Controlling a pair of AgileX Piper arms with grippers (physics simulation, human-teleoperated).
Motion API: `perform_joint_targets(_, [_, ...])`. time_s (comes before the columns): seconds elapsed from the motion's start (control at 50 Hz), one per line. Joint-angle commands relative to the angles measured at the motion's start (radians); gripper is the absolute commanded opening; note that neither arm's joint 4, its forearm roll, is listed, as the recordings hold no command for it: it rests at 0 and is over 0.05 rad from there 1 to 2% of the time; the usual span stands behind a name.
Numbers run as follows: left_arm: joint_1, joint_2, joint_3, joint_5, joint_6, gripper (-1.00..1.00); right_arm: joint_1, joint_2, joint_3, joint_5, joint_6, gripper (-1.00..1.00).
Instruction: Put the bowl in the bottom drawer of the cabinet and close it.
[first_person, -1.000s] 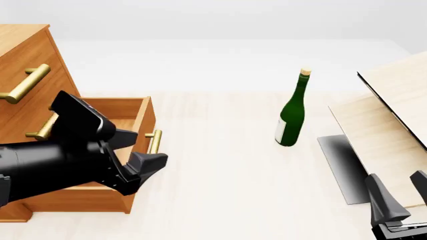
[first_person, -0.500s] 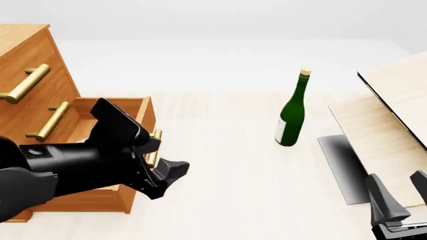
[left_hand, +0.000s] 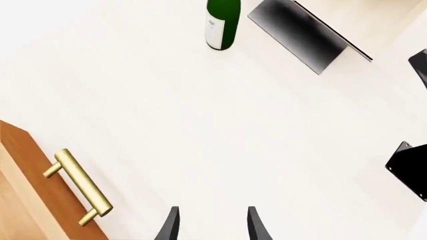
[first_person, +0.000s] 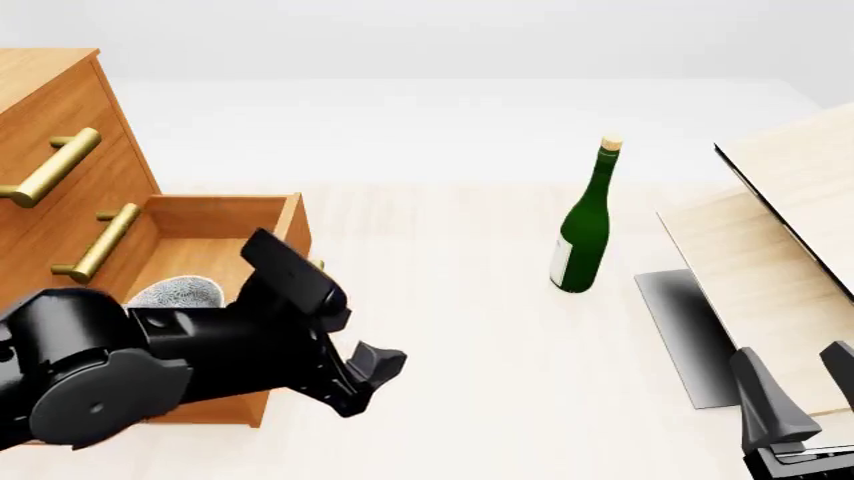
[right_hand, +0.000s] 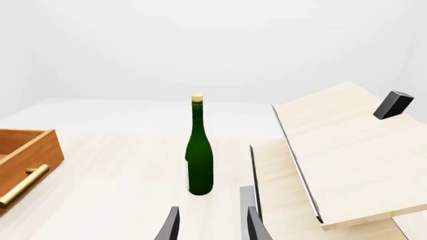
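Observation:
The cabinet (first_person: 60, 110) stands at the far left with its bottom drawer (first_person: 227, 218) pulled out. Inside the drawer lies the speckled white bowl (first_person: 176, 292), partly hidden by my left arm. My left gripper (first_person: 371, 378) hangs open and empty just outside the drawer's front, to its right. In the left wrist view the open fingers (left_hand: 172, 226) point at bare table beside the drawer's brass handle (left_hand: 79, 186). Near the table's front right corner, my right gripper (first_person: 801, 388) is open and empty. Its fingers (right_hand: 250, 222) face the green bottle.
A green bottle (first_person: 585, 225) with a cork stands upright mid-table, right of the drawer. Pale wood boards (first_person: 781, 210) lean at the right over a dark panel (first_person: 681, 330). The two upper drawers, with brass handles (first_person: 54, 165), are closed.
My left arm has drawn out of the drawer toward the right and the near edge, uncovering the bowl lying inside. The right arm has not moved.

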Motion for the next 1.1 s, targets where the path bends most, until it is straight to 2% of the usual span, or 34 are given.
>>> perform_joint_targets(0.02, [-0.009, 0.030, 0.027, -0.030, -0.047, 1.00, 0.000, 0.000, 0.000, -0.001, 0.000, 1.00])
perform_joint_targets(0.3, [0.005, 0.081, 0.061, -0.070, -0.076, 1.00, 0.000, 0.000, 0.001, -0.001, 0.000, 1.00])
perform_joint_targets(0.7, [0.031, 0.097, 0.087, -0.090, -0.078, 1.00, 0.000, 0.000, 0.001, -0.001, 0.000, 1.00])
perform_joint_targets(0.72, [0.049, 0.131, 0.109, -0.114, -0.099, 1.00, 0.000, 0.000, 0.000, -0.001, 0.000, 1.00])
perform_joint_targets(1.1, [0.089, 0.176, 0.151, -0.151, -0.111, 1.00, 0.000, 0.000, 0.001, -0.001, 0.000, 1.00])
